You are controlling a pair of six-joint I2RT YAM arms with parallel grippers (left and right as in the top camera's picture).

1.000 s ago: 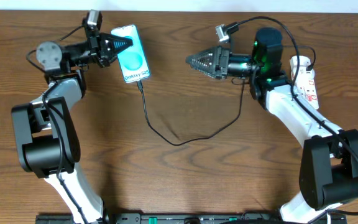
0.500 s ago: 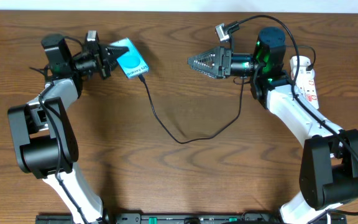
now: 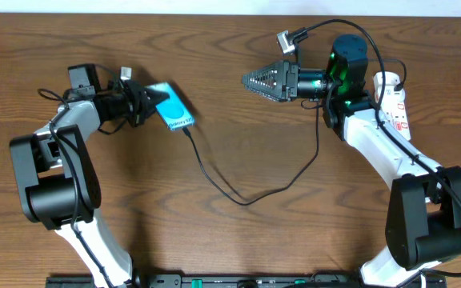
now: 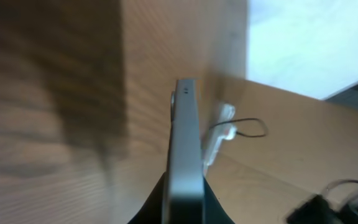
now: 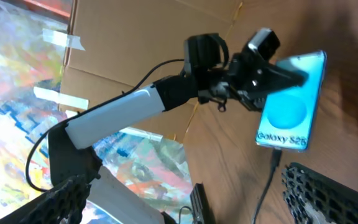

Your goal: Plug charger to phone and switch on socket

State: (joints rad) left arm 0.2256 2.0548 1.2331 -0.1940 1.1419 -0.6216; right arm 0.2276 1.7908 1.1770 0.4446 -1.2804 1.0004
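My left gripper [image 3: 152, 101] is shut on the phone [image 3: 172, 106], which has a cyan screen and is held tilted above the table's far left. In the left wrist view the phone [image 4: 186, 143] stands edge-on between my black fingers [image 4: 185, 208]. The right wrist view shows its screen [image 5: 291, 102]. The charger, a thin black cable [image 3: 246, 200], is plugged into the phone's lower end and loops across the table towards the socket; it also shows in the right wrist view [image 5: 269, 180]. The socket [image 3: 394, 102], a white power strip, lies at the far right, partly behind my right arm. My right gripper [image 3: 248, 79] is open and empty, hovering right of the phone.
The table's far edge [image 3: 230, 14] meets a white wall. The arm bases [image 3: 54, 188] [image 3: 426, 216] stand at the front left and front right. A cardboard sheet [image 5: 123, 37] and a colourful painted sheet [image 5: 17, 74] stand beyond the table in the right wrist view.
My left gripper has carried the phone towards the front and slightly right, turning it. The cable's loop has shifted right and forward. The right arm has barely moved.
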